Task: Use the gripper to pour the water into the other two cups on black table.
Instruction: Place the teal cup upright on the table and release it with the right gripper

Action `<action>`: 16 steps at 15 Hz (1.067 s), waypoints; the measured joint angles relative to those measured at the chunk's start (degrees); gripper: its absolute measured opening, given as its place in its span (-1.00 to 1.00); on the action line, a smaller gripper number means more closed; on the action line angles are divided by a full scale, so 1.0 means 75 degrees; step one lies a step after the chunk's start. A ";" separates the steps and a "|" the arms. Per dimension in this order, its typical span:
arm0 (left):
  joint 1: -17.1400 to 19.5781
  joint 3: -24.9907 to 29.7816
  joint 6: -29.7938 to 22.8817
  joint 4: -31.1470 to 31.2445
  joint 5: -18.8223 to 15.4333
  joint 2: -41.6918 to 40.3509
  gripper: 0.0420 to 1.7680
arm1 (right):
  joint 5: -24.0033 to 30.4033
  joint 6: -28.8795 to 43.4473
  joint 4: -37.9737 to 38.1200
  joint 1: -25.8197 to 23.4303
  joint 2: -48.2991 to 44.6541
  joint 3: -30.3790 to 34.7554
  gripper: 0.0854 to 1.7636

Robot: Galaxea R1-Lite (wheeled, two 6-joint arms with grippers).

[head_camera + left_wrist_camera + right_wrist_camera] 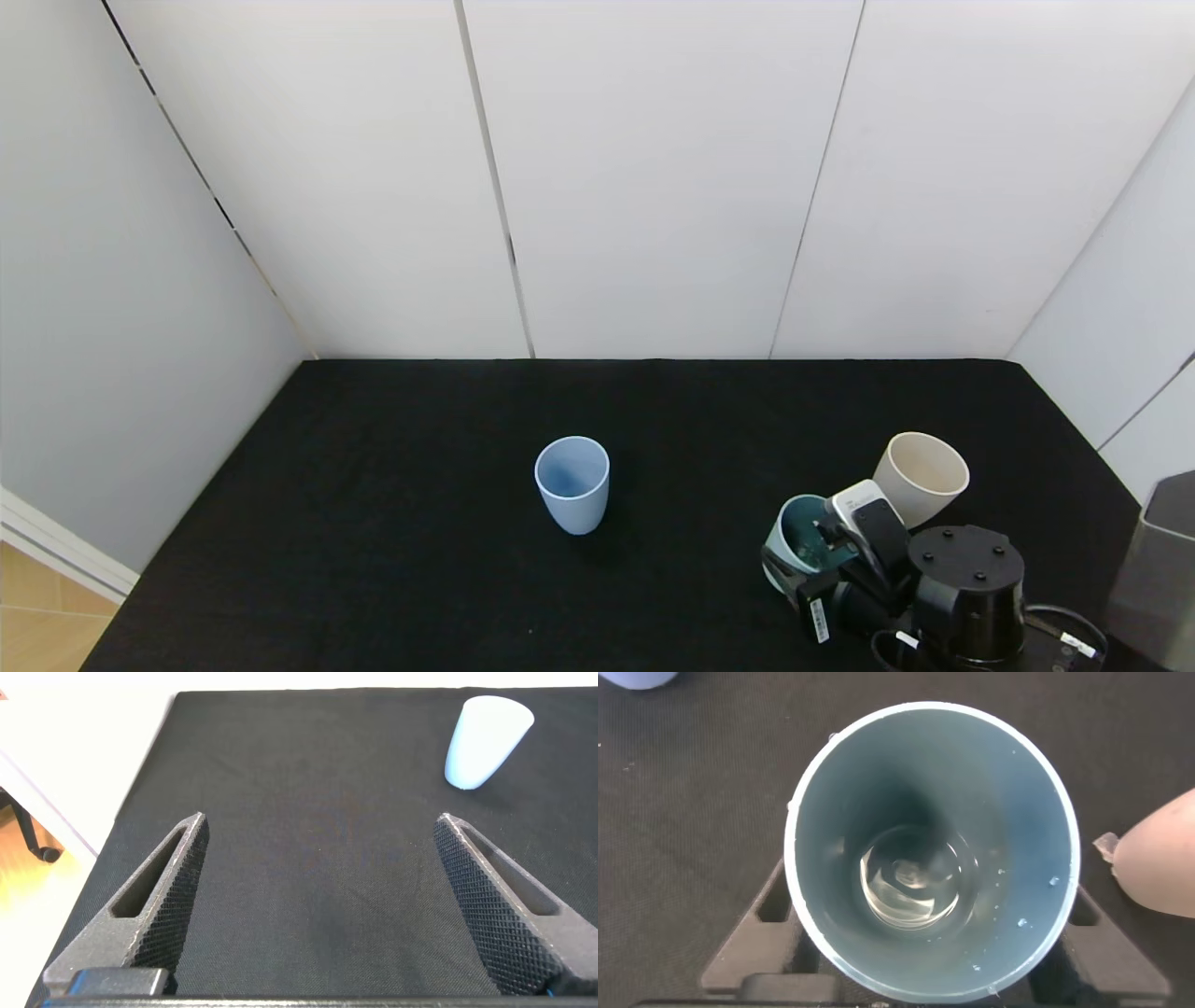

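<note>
My right gripper (810,567) is around a teal-green cup (799,543) at the front right of the black table (392,560). In the right wrist view the gripper (929,929) has its fingers (752,943) on either side of the cup (878,775). A little clear water (910,879) glints at the cup's bottom, with droplets on the inner wall. The cream-beige cup (920,476) stands just behind and to the right of it, and shows in the right wrist view (1162,859). The light blue cup (571,483) stands upright mid-table. My left gripper (320,831) is open and empty over bare cloth, with the blue cup (484,742) farther off.
A grey part of my right arm shows at the table's right front edge. White wall panels close the table in at the back and both sides. A strip of wooden floor (47,616) shows past the table's left edge.
</note>
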 joint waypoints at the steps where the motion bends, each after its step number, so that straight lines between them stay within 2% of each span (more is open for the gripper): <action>1: 0.0000 0.0000 0.0003 0.0000 0.0000 0.0000 0.94 | 0.0016 -0.0010 0.0000 0.0000 0.0011 0.0018 0.44; 8: 0.0000 0.0000 0.0003 0.0000 -0.0003 0.0000 0.94 | 0.0016 -0.0011 -0.0065 0.0000 0.0059 0.0029 0.73; 12: 0.0000 0.0000 0.0003 0.0000 -0.0003 0.0000 0.94 | 0.0020 -0.0029 -0.0881 0.0000 0.0036 0.0018 0.81; 16: 0.0000 0.0000 0.0000 0.0000 0.0000 0.0000 0.94 | 0.0042 -0.0184 -0.0956 0.0008 -0.0416 -0.0008 0.86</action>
